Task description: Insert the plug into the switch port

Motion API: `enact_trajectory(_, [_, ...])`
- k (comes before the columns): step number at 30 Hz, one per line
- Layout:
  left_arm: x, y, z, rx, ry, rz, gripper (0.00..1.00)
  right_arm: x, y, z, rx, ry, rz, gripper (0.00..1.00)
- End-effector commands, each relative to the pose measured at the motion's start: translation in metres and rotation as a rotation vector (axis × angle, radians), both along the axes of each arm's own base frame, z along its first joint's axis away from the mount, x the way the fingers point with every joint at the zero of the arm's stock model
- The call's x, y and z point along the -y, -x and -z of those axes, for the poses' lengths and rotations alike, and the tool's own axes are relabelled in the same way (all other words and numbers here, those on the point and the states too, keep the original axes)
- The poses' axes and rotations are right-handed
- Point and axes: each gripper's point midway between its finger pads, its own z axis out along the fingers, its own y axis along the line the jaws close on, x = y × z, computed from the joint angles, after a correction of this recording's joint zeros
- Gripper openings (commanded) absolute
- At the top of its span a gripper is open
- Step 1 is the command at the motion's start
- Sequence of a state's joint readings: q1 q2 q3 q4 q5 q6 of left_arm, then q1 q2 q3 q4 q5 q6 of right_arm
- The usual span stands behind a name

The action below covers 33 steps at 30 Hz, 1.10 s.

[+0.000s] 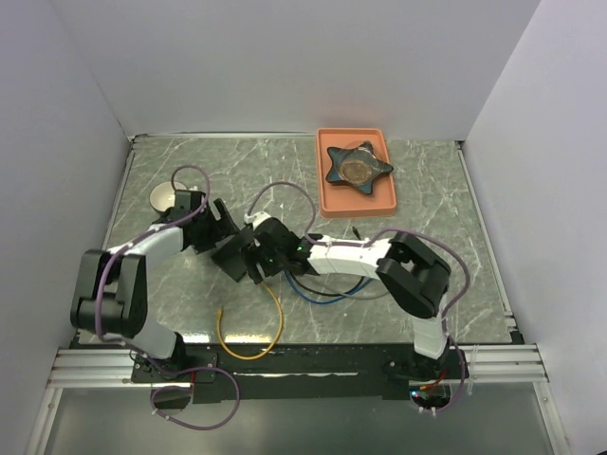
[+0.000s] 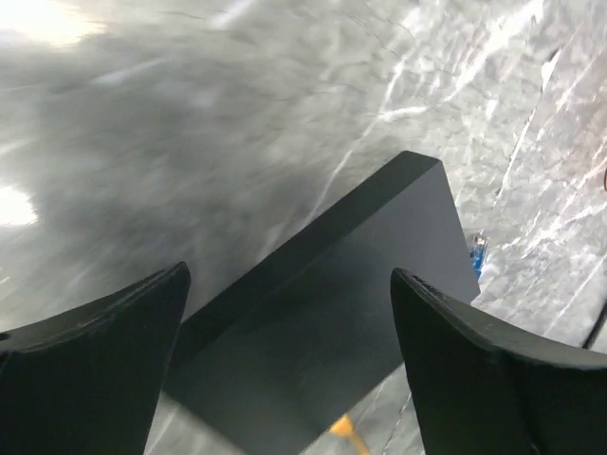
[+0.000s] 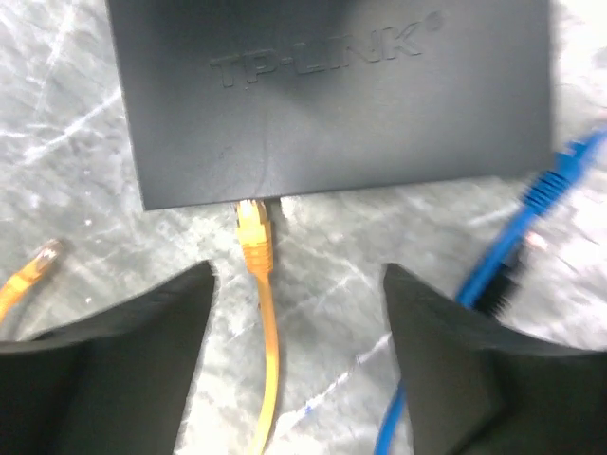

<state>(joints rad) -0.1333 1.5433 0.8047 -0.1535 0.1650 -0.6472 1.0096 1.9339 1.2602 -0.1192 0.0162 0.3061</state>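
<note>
Arms crowded mid-table in the overhead view, both reaching over the black switch (image 1: 230, 258). The yellow cable (image 1: 275, 327) looped toward the near edge and a blue cable (image 1: 327, 292) lay beside the right arm. The orange tray (image 1: 356, 204) holding the star-shaped object (image 1: 358, 167) sat well apart at the back and, as I judge it, had no part in this.

From the left wrist, your left gripper (image 2: 289, 284) had its jaws apart with the switch lying between them. Neither finger visibly touched it, so the box was straddled, not clamped.

From the right wrist, your right gripper (image 3: 296, 284) also stood with its jaws apart and empty. The plug (image 3: 253, 226) sat nose-first against the switch's near edge, just in front of those jaws. The switch port itself was hidden under that edge, so you could not tell whether the clip had latched.

That was the risk, as I judge it. A half-seated plug could back out under the cable's spring, and a push to finish it could slide the unheld switch away instead of seating the plug. The blue cable, close beside the right finger, could also snag.
</note>
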Motion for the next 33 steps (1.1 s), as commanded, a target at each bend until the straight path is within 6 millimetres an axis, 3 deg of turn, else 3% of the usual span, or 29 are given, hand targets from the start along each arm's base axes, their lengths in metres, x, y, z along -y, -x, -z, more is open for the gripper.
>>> enact_trajectory(1, [-0.022, -0.018, -0.09, 0.209, -0.067, -0.087, 0.97, 0.008, -0.007, -0.07, 0.111, -0.11, 0.032, 0.97])
enact_trajectory(3, [-0.017, -0.019, -0.125, 0.295, -0.031, -0.078, 0.99, 0.015, -0.005, -0.081, 0.129, -0.114, 0.034, 0.99])
enact_trajectory(4, [-0.013, -0.02, -0.159, 0.375, 0.004, -0.083, 0.99, 0.018, -0.004, -0.097, 0.145, -0.137, 0.038, 0.99])
enact_trajectory(7, [0.001, -0.017, -0.218, 0.511, 0.099, -0.048, 0.99, 0.033, -0.006, -0.118, 0.192, -0.132, 0.069, 0.99])
enact_trajectory(10, [0.011, -0.015, -0.256, 0.58, 0.184, -0.045, 0.96, 0.051, -0.007, -0.13, 0.228, -0.107, 0.105, 0.99])
enact_trajectory(13, [0.039, -0.01, -0.272, 0.617, 0.326, 0.005, 0.96, 0.068, -0.005, -0.127, 0.244, -0.068, 0.13, 0.99])
enact_trajectory(15, [0.056, -0.003, -0.268, 0.623, 0.366, 0.041, 0.96, 0.079, -0.006, -0.123, 0.255, -0.044, 0.145, 0.99])
enact_trajectory(18, [0.077, 0.008, -0.245, 0.613, 0.382, 0.1, 0.96, 0.095, -0.005, -0.102, 0.238, 0.004, 0.169, 0.99])
enact_trajectory(19, [0.079, 0.012, -0.228, 0.59, 0.372, 0.109, 0.96, 0.104, -0.006, -0.09, 0.223, 0.028, 0.182, 0.98])
enact_trajectory(21, [0.078, 0.011, -0.216, 0.584, 0.361, 0.106, 0.96, 0.11, -0.005, -0.077, 0.204, 0.032, 0.194, 0.95])
enact_trajectory(23, [0.077, 0.008, -0.205, 0.546, 0.333, 0.106, 0.96, 0.116, -0.005, -0.06, 0.165, 0.041, 0.193, 0.86])
enact_trajectory(24, [0.081, 0.008, -0.21, 0.55, 0.34, 0.13, 0.96, 0.118, -0.005, -0.051, 0.146, 0.057, 0.197, 0.78])
enact_trajectory(26, [0.086, 0.007, -0.21, 0.55, 0.354, 0.153, 0.96, 0.12, -0.006, -0.042, 0.134, 0.093, 0.193, 0.77])
enact_trajectory(30, [0.087, 0.008, -0.211, 0.553, 0.358, 0.157, 0.96, 0.121, -0.01, -0.017, 0.092, 0.193, 0.198, 0.61])
enact_trajectory(33, [0.084, 0.007, -0.208, 0.545, 0.339, 0.151, 0.96, 0.12, -0.01, -0.006, 0.07, 0.21, 0.199, 0.6])
